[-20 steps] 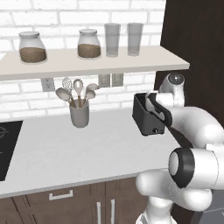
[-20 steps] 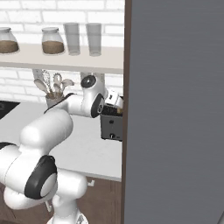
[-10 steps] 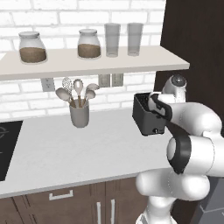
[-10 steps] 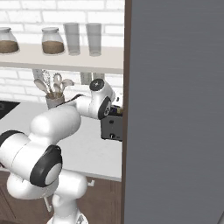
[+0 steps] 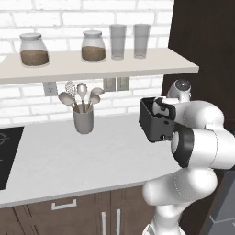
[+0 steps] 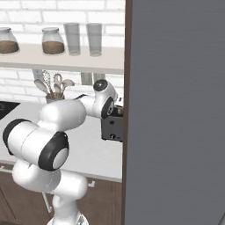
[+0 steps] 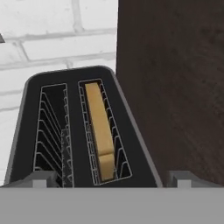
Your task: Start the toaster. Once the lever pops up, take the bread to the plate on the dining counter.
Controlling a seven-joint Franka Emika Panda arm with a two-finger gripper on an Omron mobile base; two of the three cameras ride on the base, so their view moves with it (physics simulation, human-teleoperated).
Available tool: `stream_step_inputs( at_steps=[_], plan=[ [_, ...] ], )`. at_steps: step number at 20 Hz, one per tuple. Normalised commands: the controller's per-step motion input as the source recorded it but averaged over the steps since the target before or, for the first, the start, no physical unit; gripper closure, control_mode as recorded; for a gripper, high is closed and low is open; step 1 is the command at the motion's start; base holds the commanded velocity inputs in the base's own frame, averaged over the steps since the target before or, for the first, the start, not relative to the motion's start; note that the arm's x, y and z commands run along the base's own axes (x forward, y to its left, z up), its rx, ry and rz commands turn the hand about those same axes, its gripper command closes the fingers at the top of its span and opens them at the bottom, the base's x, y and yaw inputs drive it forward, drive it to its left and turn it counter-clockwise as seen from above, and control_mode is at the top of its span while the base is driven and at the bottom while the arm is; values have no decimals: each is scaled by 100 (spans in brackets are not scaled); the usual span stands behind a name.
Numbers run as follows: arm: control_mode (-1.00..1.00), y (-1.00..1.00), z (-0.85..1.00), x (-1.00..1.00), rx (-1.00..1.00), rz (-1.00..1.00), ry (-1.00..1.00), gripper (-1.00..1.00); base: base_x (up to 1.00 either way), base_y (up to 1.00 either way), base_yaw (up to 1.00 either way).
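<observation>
Left base view: toaster [image 5: 153, 124], dark, boxy, on white worktop [image 5: 69, 160] at its right end, beside dark wall panel; grey utensil crock [image 5: 83, 119] well to its left. Right base view: toaster [image 6: 111, 127] partly behind arm. Hand view: gripper [image 7: 109, 179] fingers spread wide, holding nothing, above toaster [image 7: 83, 127]; bread [image 7: 99, 131] upright in right slot
</observation>
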Motion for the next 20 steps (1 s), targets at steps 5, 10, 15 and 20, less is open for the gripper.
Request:
stream_step_inputs(
  at_steps=[5, 10, 15, 20],
  plan=[
    [-100, 0, -16, 33, 0, 0, 1, -100, 0, 0, 0],
    [-100, 0, -14, 34, 0, 0, 2, -100, 0, 0, 0],
    [-100, -10, -5, 20, 0, 0, 0, -100, 0, 0, 0],
    [-100, -18, -15, 20, 0, 0, 0, -100, 0, 0, 0]
  ],
)
